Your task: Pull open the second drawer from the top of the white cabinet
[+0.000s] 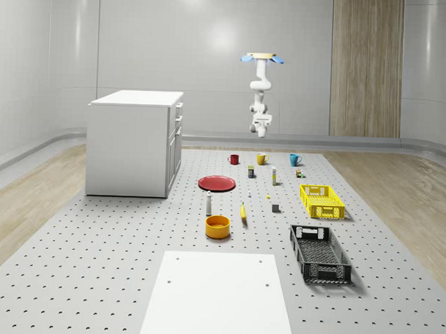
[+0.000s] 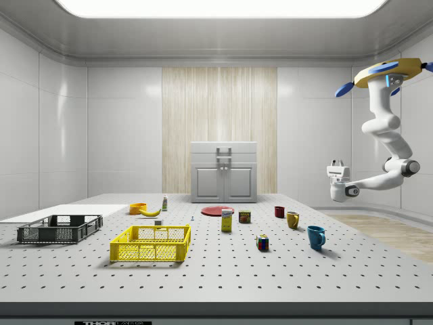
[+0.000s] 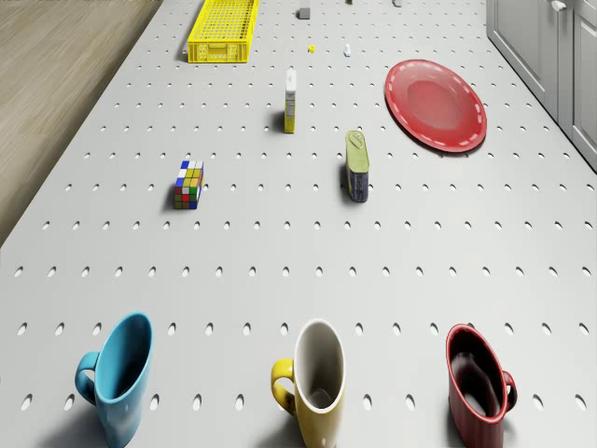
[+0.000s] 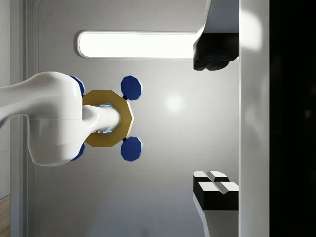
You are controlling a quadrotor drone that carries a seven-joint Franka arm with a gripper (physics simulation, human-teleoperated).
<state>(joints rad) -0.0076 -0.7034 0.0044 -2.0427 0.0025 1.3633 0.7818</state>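
The drone point(image 1: 261, 58) hovered high above the far edge of the desk point(image 1: 95, 265), over the row of mugs, with the arm point(image 1: 259, 91) hanging beneath it and the tool point(image 1: 259, 125) held in mid-air, well apart from every object. In the wrist view the two fingers point(image 4: 216, 49) stood wide apart with nothing between them, so the tool was open and empty; that camera looked up past the arm toward the drone's yellow body and the ceiling light. The cabinet point(image 1: 134, 142) stood on the desk at about 8 o'clock from the drone in the whole-scene view, its front facing the red plate point(image 1: 217, 184). In the side view its stacked drawers point(image 2: 224, 156) sat in the upper centre of the front, above two doors, and all appeared flush and shut, including the second from the top. The drone view took in the blue mug point(image 3: 118, 378), yellow mug point(image 3: 314, 378) and red mug point(image 3: 479, 383), with the cabinet's lower front at the frame's edge. Judged from these positions, no part of the task was done: the approach to the cabinet, the grasp of the second drawer's handle and the pull all remained.
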